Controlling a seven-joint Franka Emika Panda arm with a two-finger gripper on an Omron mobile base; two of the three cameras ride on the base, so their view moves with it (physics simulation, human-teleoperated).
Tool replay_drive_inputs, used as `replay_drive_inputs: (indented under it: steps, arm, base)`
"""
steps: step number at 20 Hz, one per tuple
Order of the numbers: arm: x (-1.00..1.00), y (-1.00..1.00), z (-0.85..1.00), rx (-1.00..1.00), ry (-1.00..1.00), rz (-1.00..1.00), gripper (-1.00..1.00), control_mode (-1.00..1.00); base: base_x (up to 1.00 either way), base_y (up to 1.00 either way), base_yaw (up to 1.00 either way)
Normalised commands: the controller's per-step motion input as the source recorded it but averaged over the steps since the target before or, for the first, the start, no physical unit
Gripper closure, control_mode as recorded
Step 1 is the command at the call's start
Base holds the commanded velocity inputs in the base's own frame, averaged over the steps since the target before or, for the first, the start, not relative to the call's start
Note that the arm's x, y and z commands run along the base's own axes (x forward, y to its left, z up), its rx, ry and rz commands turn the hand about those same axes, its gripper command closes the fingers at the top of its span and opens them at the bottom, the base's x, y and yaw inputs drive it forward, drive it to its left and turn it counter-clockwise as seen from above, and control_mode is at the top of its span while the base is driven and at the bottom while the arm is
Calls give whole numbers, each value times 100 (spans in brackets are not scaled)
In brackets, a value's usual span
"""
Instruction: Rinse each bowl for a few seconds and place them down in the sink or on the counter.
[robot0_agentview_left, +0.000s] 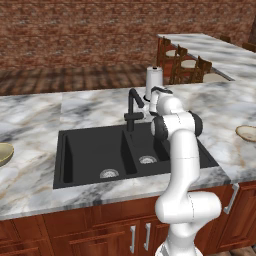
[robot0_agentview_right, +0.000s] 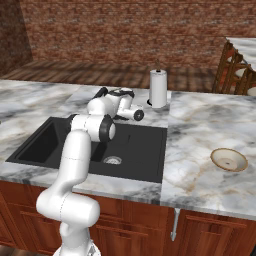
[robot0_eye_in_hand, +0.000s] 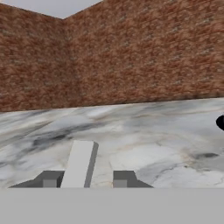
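Note:
An olive-tan bowl (robot0_agentview_left: 4, 153) lies on the counter (robot0_agentview_left: 30, 120) at the far left edge. A brown-rimmed bowl (robot0_agentview_left: 246, 133) (robot0_agentview_right: 229, 160) with a cream inside rests on the counter right of the sink (robot0_agentview_left: 90, 135) (robot0_agentview_right: 150, 135). Both bowls are far from my gripper (robot0_agentview_left: 148, 106), which is up at the black gooseneck faucet (robot0_agentview_left: 132, 107) behind the divider between the basins. In the hand view my gripper (robot0_eye_in_hand: 87, 179) has its fingertips standing open around a pale bar (robot0_eye_in_hand: 81, 164), which looks like the faucet handle. No water shows.
A white paper-towel roll (robot0_agentview_left: 153, 80) (robot0_agentview_right: 158, 88) stands on the counter just behind the faucet. Wooden chairs (robot0_agentview_left: 185, 62) and a second marble counter (robot0_agentview_left: 210, 47) lie at the back right. A brick wall (robot0_eye_in_hand: 131, 52) closes the far side.

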Motion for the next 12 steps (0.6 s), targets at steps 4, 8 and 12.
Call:
replay_drive_inputs:
  steps: [4,8,12]
  arm:
    - [0,-62,0,16,15,-8,100,-100]
    - [0,-61,0,14,15,-9,100,-100]
    - [0,-56,0,12,14,-9,100,-100]
  base:
    - [0,0,0]
    - [0,0,0]
    - [0,0,0]
